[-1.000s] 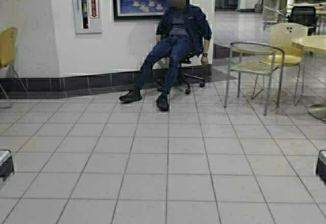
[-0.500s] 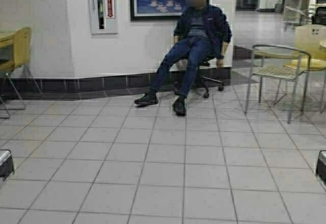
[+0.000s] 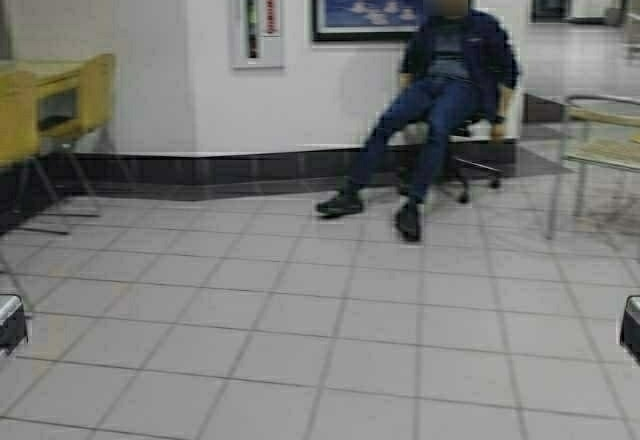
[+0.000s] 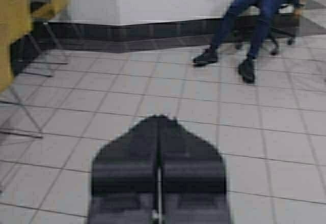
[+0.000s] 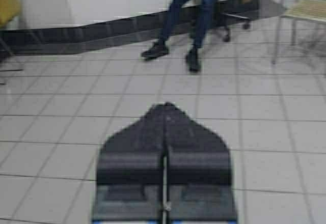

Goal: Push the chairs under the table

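Tiled floor fills most of the frame; mustard chairs stand at far left against the table. A person sits on a black office chair at upper right. Left gripper and right gripper both clenched, low over bare tiles, holding nothing

My left gripper and right gripper are cut off at the high view's edges. The nearest yellow chair is cropped left.

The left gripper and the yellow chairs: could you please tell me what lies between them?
Only bare floor tiles: the left wrist view shows nothing between the left gripper, jaws shut, and the chairs.
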`<state>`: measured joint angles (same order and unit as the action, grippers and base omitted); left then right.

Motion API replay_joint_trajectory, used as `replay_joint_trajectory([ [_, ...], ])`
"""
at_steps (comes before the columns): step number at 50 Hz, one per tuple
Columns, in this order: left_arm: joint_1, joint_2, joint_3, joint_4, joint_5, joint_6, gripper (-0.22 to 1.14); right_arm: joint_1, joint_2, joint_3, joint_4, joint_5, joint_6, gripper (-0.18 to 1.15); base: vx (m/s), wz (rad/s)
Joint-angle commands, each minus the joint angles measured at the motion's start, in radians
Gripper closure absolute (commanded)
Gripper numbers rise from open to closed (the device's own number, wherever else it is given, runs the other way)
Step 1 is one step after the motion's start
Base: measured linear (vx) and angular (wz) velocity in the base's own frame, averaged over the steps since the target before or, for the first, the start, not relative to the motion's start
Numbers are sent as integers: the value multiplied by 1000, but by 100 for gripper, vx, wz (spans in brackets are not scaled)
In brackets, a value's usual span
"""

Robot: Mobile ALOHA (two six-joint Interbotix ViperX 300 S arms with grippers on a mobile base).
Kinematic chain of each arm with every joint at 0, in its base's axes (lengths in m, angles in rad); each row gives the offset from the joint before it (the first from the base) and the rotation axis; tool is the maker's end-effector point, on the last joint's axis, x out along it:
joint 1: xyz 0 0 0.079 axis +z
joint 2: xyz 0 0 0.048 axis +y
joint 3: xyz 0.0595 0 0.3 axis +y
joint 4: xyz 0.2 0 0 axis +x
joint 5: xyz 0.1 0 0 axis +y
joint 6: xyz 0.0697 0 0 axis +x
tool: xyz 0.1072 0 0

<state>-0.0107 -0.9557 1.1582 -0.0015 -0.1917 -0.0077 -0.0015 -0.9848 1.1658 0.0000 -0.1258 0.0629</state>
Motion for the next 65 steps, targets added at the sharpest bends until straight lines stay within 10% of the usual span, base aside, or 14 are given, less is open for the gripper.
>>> replay_joint_trajectory([
  [1,0,-5,0,3,-5,-5,88,0,20,-5,0,-8,0,93,25,30],
  [65,0,-29,-2,-2,-32,-29,88,0,25,-12,-2,9,58,93,18,55],
])
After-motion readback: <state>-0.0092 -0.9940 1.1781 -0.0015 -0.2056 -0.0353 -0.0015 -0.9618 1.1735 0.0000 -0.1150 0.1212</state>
